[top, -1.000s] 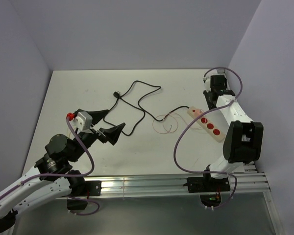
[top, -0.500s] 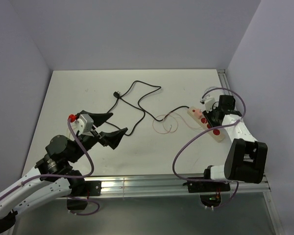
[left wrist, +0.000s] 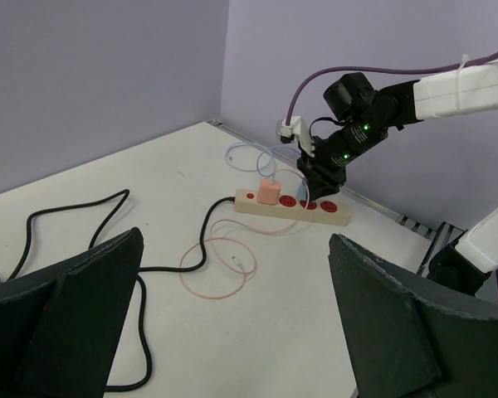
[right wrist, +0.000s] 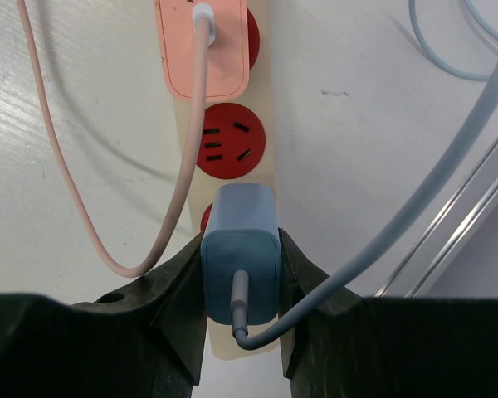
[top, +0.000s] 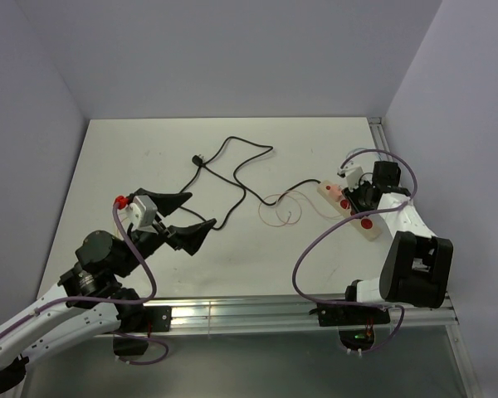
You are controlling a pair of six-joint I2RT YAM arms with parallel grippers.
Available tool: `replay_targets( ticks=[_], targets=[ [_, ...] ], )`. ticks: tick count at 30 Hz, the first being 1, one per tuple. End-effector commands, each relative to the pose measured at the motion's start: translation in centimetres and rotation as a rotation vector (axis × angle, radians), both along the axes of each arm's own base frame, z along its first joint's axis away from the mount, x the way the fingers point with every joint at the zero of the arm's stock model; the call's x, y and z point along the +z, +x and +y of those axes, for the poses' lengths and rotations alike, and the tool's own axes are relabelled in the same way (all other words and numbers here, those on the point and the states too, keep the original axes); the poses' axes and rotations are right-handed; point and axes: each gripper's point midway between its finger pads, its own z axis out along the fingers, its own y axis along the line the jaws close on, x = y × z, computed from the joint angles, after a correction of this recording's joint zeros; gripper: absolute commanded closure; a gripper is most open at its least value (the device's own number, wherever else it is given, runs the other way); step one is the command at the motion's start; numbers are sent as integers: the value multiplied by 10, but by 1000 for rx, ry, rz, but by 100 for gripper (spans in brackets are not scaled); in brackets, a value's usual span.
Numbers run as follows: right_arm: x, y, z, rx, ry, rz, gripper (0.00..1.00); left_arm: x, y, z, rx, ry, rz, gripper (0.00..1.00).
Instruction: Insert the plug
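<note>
Stillness on the left: the left gripper [top: 201, 209] stays wide open and empty, near the black cable [top: 236, 178]. Further right, the power strip [top: 354, 212] already carries a pink charger [right wrist: 204, 46]. The right gripper [right wrist: 241, 278], up by the far corner a second ago, has come down onto the strip. It is clamped on the blue plug [right wrist: 241, 249], which sits over a red socket. Whether the plug is seated is unclear, so pressing down looks next.

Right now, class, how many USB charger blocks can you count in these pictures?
2. The pink rectangular charger block is plugged into the beige power strip; the blue rectangular charger block is held in the right tool over the strip, two sockets along. None seems hidden.
</note>
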Motion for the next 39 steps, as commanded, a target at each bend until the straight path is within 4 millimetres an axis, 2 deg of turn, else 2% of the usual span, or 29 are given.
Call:
replay_targets(
  ticks=[1,5,15,18,23,31,39],
  targets=[
    [1,1,-4,-2,4,16,100,7,-2,2,0,-18,-27,1],
    [11,1,-2,-4,14,-8,100,8,-2,2,0,-23,-30,0],
    [7,-21,5,-42,38,-24,100,12,-7,5,-10,-38,-44,1],
    [3,-22,4,-44,34,-14,100,13,-8,5,-11,-41,-46,0],
    [-8,-18,-1,-53,26,33,100,12,-7,5,-6,-36,-42,1],
    [-3,-7,-10,-94,26,-32,100,11,-6,4,-1,-29,-46,1],
    [-13,-5,-12,-100,43,19,100,10,-5,5,4,-28,-42,0]
  ],
)
